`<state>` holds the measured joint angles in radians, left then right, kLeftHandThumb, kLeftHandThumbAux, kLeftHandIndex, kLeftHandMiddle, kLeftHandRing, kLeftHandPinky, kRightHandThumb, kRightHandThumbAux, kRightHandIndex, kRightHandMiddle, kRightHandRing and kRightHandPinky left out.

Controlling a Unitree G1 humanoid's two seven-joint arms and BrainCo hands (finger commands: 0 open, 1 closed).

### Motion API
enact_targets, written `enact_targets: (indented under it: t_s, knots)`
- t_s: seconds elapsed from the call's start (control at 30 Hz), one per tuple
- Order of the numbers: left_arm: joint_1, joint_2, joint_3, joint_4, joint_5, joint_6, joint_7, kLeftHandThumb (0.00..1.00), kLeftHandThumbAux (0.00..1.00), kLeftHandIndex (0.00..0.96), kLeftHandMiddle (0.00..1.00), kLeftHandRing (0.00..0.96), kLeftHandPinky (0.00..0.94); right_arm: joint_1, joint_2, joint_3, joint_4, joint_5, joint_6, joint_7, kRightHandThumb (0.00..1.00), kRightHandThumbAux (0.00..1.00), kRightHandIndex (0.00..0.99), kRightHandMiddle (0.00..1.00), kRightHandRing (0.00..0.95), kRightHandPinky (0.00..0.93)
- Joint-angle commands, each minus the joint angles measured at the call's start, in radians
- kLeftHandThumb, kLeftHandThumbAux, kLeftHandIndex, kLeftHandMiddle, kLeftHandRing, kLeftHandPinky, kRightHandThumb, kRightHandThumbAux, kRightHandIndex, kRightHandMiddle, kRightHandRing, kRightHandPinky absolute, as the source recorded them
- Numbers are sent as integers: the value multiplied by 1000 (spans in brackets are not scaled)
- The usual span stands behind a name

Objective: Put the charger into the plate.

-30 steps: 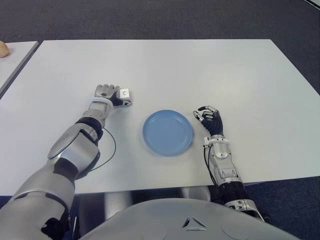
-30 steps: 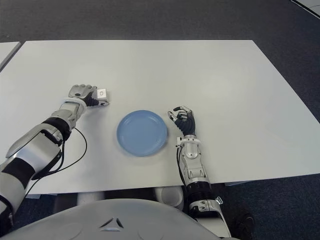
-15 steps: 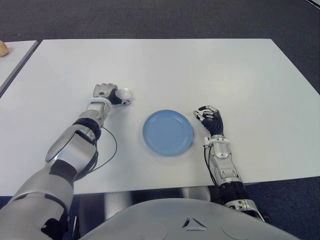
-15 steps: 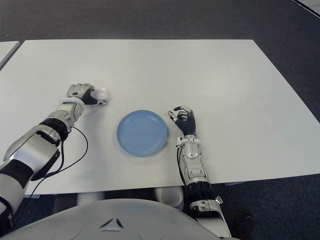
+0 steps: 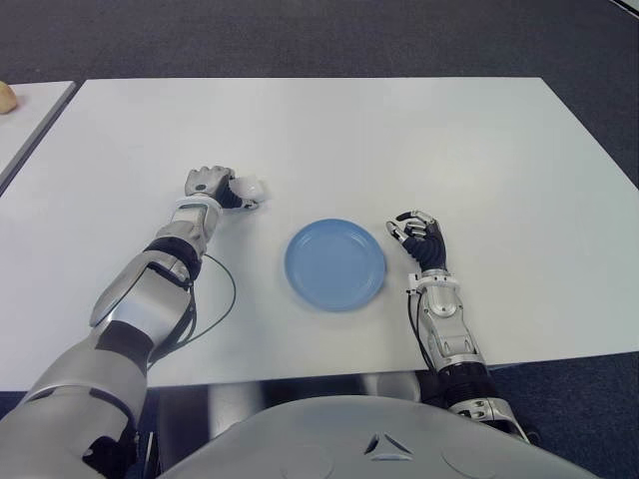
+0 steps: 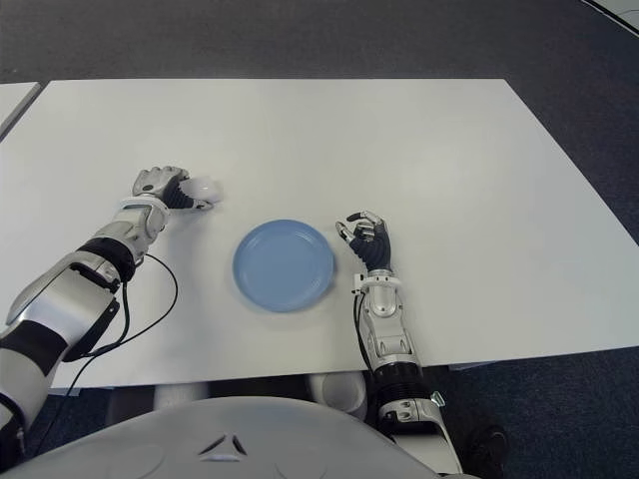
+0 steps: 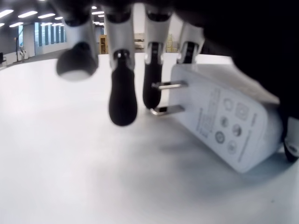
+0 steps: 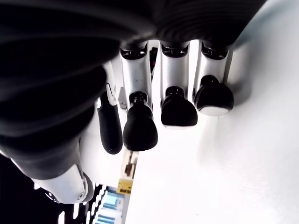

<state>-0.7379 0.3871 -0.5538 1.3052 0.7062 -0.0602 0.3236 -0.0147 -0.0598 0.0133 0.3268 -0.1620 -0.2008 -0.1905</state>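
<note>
The left hand [image 5: 213, 186] sits left of centre in the left eye view, with its fingers curled around the white charger [image 5: 251, 190], which shows just to the right of the knuckles. In the left wrist view the charger [image 7: 224, 122] lies tilted on the table [image 7: 70, 177], its two metal prongs pointing toward the dark fingertips [image 7: 122, 100]; one fingertip is right at the prongs, while the others hang just beside them. Whether the hand's grip is firm or only loose cannot be told from these views, but the charger is enclosed between the fingers and the palm. It lies on the white table [image 5: 399, 140], up and to the left of the blue plate [image 5: 335, 264], apart from it.

The plate sits at the centre of the frame with nothing in it. The right hand [image 5: 419, 239] shows just to the right of the plate, fingers curled inward and holding nothing; in its own wrist view the fingertips [image 8: 140, 128] bend toward the palm over the bare tabletop. At the upper left of the frame a second table's edge [image 5: 35, 110] shows.
</note>
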Motion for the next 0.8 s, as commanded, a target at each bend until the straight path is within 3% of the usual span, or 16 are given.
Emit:
enact_targets:
  t_s: [0.03, 0.8]
  knots:
    - [71, -13, 9, 26, -14, -19, -24, 848, 670, 396, 546, 853, 854, 9, -2, -1, 19, -5, 22, 3, 710, 726, 437, 828, 847, 860]
    - [69, -10, 77, -50, -61, -77, 91, 847, 671, 393, 543, 857, 840, 1, -1, -3, 39, 1, 5, 5, 709, 727, 437, 823, 844, 860]
